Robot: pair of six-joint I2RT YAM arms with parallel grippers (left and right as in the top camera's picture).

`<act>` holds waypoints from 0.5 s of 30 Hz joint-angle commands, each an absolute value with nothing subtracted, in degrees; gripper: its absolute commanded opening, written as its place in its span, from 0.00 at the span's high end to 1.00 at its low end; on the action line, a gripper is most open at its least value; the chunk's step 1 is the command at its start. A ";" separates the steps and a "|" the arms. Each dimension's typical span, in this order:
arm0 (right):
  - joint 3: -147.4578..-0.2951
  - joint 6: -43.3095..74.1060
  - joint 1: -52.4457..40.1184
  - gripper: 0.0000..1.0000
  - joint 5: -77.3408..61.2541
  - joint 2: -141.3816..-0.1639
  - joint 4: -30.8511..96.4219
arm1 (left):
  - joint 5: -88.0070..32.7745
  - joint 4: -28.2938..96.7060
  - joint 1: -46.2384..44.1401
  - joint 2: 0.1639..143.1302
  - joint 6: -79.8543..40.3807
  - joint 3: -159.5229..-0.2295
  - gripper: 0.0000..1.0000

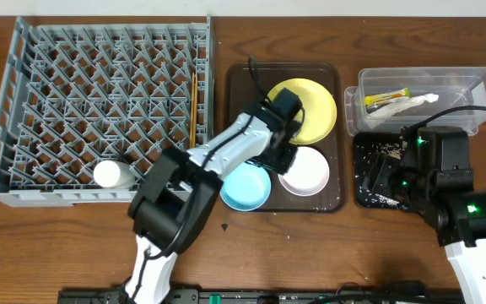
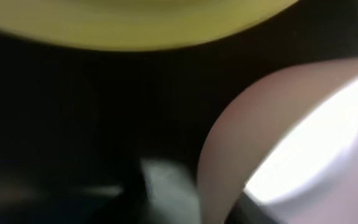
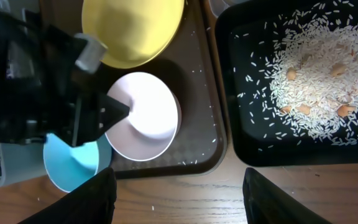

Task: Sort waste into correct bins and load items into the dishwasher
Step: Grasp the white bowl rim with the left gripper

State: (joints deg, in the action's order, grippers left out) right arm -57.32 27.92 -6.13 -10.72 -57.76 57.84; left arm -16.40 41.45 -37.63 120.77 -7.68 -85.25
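My left gripper [image 1: 283, 156] reaches over the brown serving tray [image 1: 239, 84] and sits astride the left rim of the white bowl [image 1: 306, 173], which also shows in the right wrist view [image 3: 148, 118]. The blurred left wrist view shows a finger on each side of the bowl wall [image 2: 229, 143]. The yellow plate [image 1: 310, 105] lies behind it and the light-blue bowl [image 1: 245, 187] in front left. My right gripper [image 3: 179, 199] is open and empty above the table by the black tray [image 3: 241, 137] of rice scraps [image 3: 316, 93]. Chopsticks [image 1: 194, 110] lie in the grey rack [image 1: 24, 51].
The clear tub [image 1: 471, 78] at the back right holds the green-and-orange wrapper [image 1: 386, 99] and the white wrapper [image 1: 418, 100]. A white cup [image 1: 108, 175] lies in the rack's front. The blue bowl overhangs the brown tray's front edge. Loose rice grains dot the tray.
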 commanded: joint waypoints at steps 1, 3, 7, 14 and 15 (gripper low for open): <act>-57.63 28.25 -5.69 0.37 -11.03 -57.76 57.91 | -17.34 41.19 -37.95 121.62 -7.33 -84.95 0.89; -57.63 28.27 -5.69 0.37 -11.03 -57.76 57.93 | -17.34 41.47 -37.78 120.95 -7.35 -85.56 0.92; -57.63 28.25 -5.69 0.37 -11.00 -57.76 57.93 | -17.32 45.04 -37.65 117.49 -7.33 -88.88 0.92; -57.63 28.25 -5.69 0.37 -11.00 -57.76 57.93 | 0.86 49.60 -37.63 102.30 -8.47 -91.15 0.92; -57.63 28.25 -5.69 0.37 -11.00 -57.76 57.93 | 5.80 50.57 -37.63 100.31 -8.54 -91.15 0.92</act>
